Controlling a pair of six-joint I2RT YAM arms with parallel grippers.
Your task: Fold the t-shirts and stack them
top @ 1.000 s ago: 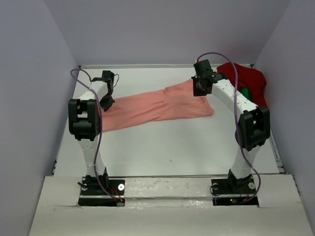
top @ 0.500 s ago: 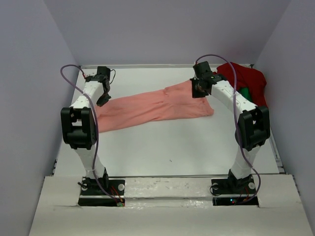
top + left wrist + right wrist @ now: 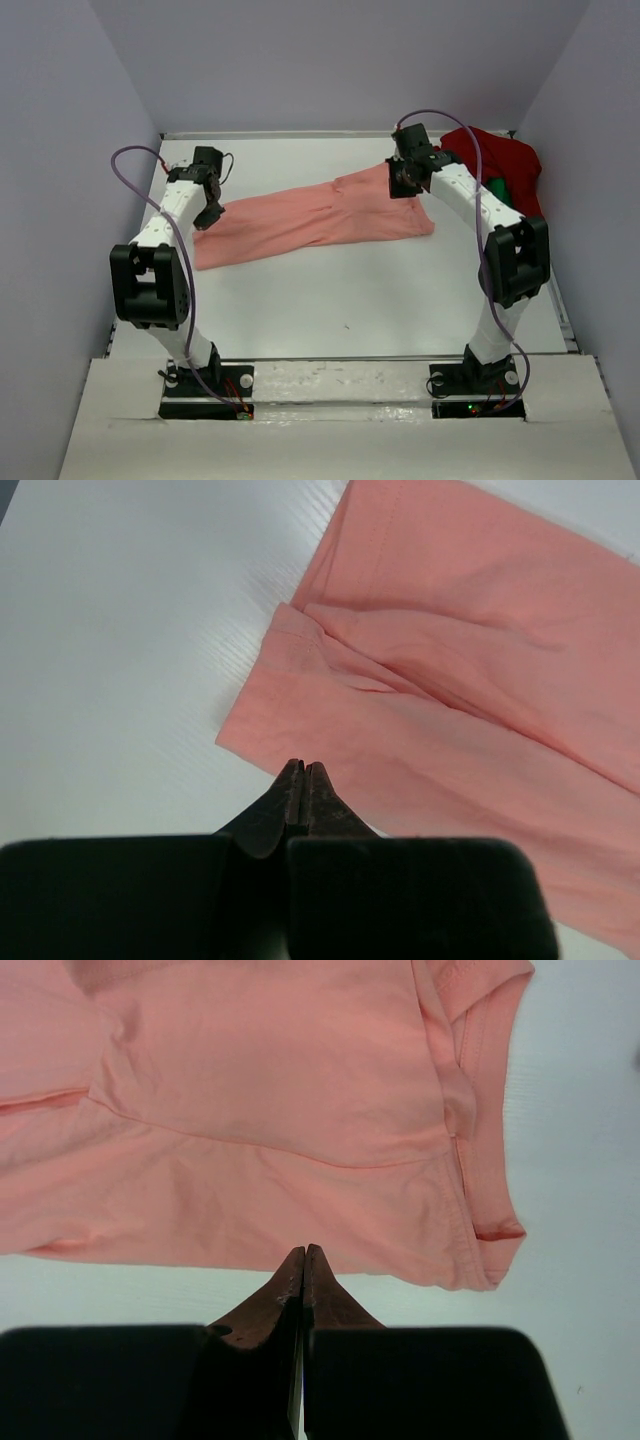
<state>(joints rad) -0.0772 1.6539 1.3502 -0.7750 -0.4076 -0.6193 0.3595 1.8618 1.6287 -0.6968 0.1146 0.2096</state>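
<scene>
Salmon-pink shirt [image 3: 320, 215] is down on the table [image 3: 350, 300], pulled into a long narrow band. Long axis is diagonal, from the left-near end to the right-far end. There's one arm on each end, so no cross-reach is needed.

Left gripper [image 3: 303, 770]: jaws pressed together, tips in the air over the left-near end of the cloth, close to a corner. From there the whole shirt runs away to the right and far. There's a creased flap just ahead of the tips. No hem is nipped; the cloth below the tips looks flat on the table.

Right gripper [image 3: 303, 1252]: also clamped shut, tips in the air over the right-far end of the shirt. The shirt body runs away from it to the left and near. Nothing nipped here either, no visible lift in the cloth.

Dark red shirt [image 3: 500, 155] is heaped in the far right corner, with a green one [image 3: 497, 188] peeking out beside it. The heap is near the right gripper and well apart from the left, so the right arm is the nearer one for it.

My read: any fold has to work along that diagonal. The band looks bunched across its width, so it probably needs spreading before the ends get brought together.
</scene>
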